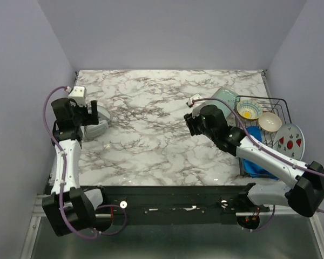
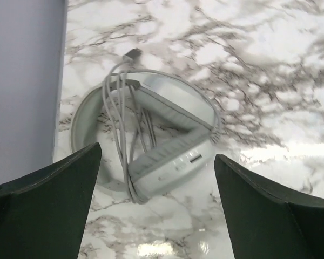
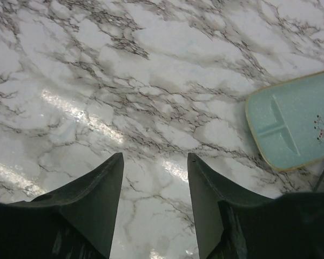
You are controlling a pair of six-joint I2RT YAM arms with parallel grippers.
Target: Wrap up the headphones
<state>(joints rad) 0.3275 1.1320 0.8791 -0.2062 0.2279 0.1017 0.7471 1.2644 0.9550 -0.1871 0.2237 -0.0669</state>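
Just beneath the wide-spread, empty left hand (image 2: 156, 154), cable-wound headphones (image 2: 175, 116) on marble table (image 2: 270, 65).

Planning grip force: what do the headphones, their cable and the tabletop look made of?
The headphones: apparently matte light-grey plastic, smooth and without glare. The cable: thin flexible grey cord, likely rubber-sheathed, since it bends in loops. The tabletop: glossy marble-patterned stone or laminate, judging by glare patches.

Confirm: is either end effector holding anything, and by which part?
Nothing is held. The left end effector hangs open above the headphones; the right end effector is open too.
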